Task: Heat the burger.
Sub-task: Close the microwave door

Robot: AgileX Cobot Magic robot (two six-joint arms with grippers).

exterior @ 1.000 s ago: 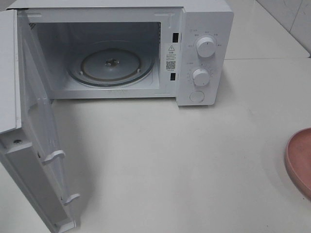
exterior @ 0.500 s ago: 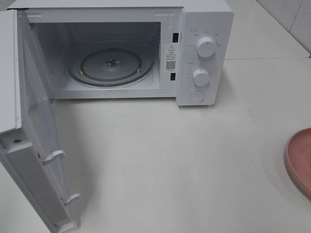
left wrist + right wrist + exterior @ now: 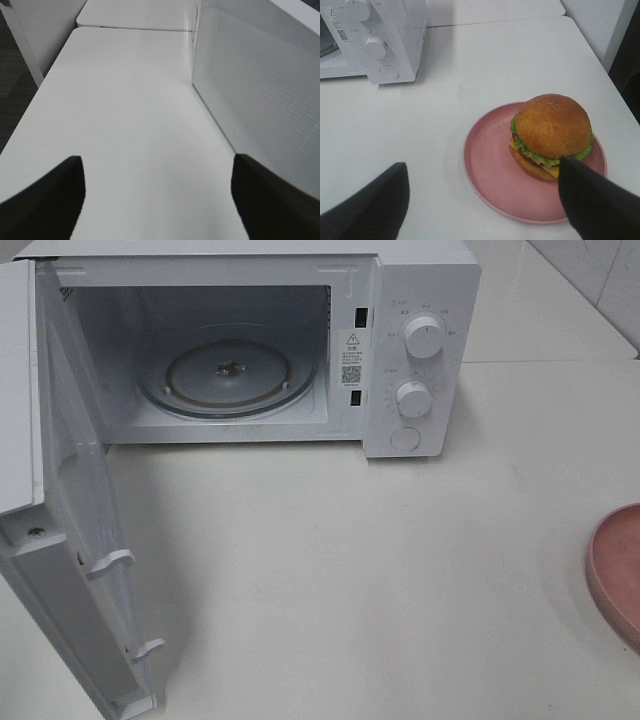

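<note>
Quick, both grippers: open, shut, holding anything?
Left gripper: open, holding nothing, over bare table.
Right gripper: open, empty, above the burger on its plate.

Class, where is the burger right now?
The burger sits on the pink plate, on the table to the microwave's right, seen in the right wrist view.

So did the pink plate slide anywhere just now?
No. The pink plate sits at the same spot by the right edge, just as far from the microwave.

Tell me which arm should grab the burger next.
Right, probably. Its open gripper hovers over the plate holding the burger. The left gripper faces bare table beside the microwave door.
</note>
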